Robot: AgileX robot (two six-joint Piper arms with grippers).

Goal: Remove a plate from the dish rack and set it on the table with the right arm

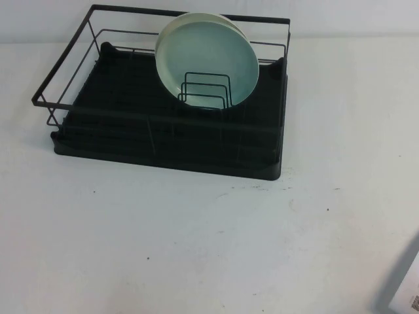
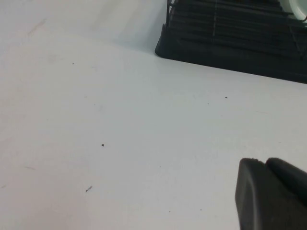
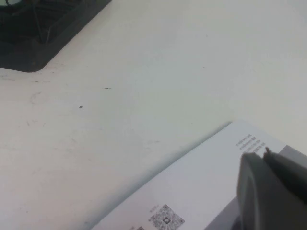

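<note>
The pale mint-green plate (image 1: 211, 60) stands upright in the black wire dish rack (image 1: 163, 140), leaning against small wire dividers (image 1: 207, 90). A cream-white plate (image 1: 230, 23) stands right behind it. The rack sits at the far middle-left of the white table (image 1: 196, 248). Neither gripper shows in the high view. In the left wrist view my left gripper (image 2: 261, 165) is shut and empty, low over bare table, with the rack's corner (image 2: 230, 43) beyond it. In the right wrist view my right gripper (image 3: 261, 155) is shut and empty, above a white printed sheet (image 3: 192, 191), far from the rack (image 3: 33, 33).
A white sheet or box with a QR code (image 1: 406, 288) lies at the table's near right corner, under the right gripper. Small dark specks dot the table.
</note>
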